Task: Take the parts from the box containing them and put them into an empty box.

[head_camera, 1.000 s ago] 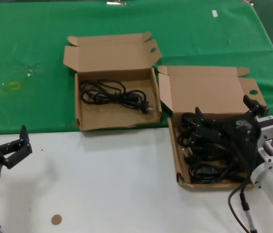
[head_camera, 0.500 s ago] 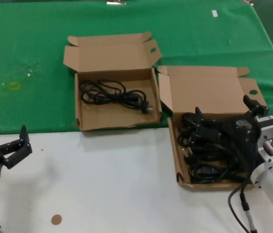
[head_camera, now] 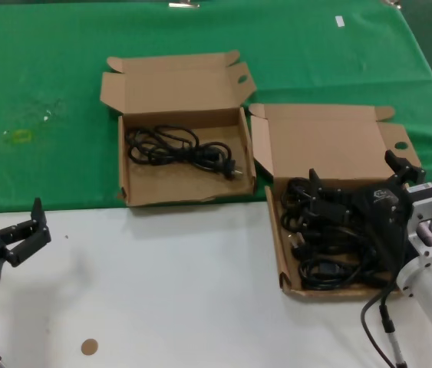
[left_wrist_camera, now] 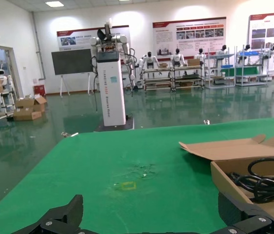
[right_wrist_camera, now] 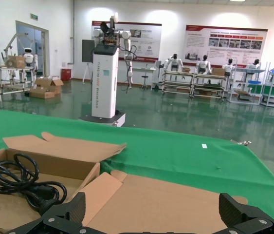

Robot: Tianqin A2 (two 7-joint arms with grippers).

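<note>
The box containing the parts lies at the right, its lid folded back, and several black cords are heaped inside. My right gripper hovers open just over that heap, holding nothing; in the right wrist view the right gripper faces the lid. The other box, with a wavy front rim, sits left of it on the green cloth and holds one looped cord. My left gripper is parked open at the near left, over the white table.
Green cloth covers the far part of the table and white surface the near part. A small brown disc lies near the front edge. A yellow mark shows on the cloth at the left.
</note>
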